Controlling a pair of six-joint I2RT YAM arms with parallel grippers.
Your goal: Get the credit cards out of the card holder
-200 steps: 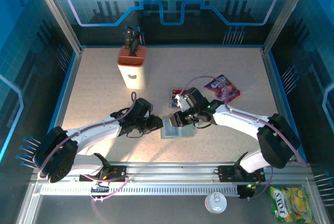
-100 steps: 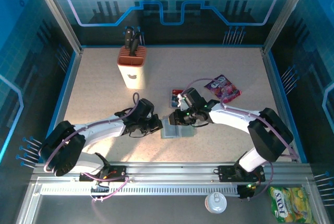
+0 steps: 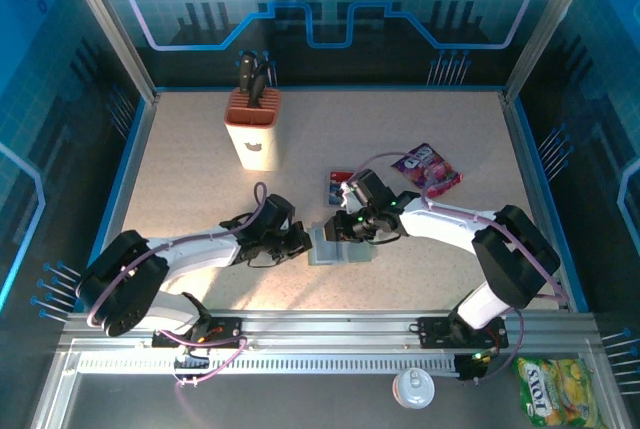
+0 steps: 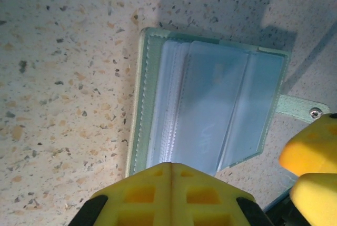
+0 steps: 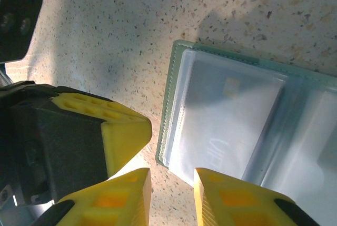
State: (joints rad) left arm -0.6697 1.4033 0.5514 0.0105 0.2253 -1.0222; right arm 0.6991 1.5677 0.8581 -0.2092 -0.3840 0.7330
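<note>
As card holder [image 4: 205, 110] lies on speckled table [image 3: 200, 179], L tool [image 4: 171, 170] together, R tool [image 5: 172, 177] apart.

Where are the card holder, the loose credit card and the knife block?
card holder [image 4: 210, 110], left wrist view, middle of the clear sleeves.
credit card [image 3: 336, 187], top view, centre of its face.
knife block [image 3: 253, 139], top view, pale front wall.

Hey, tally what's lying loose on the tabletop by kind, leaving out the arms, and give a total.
Knife block: 1
Card holder: 1
Loose card: 1
Snack packet: 1
Total: 4
</note>
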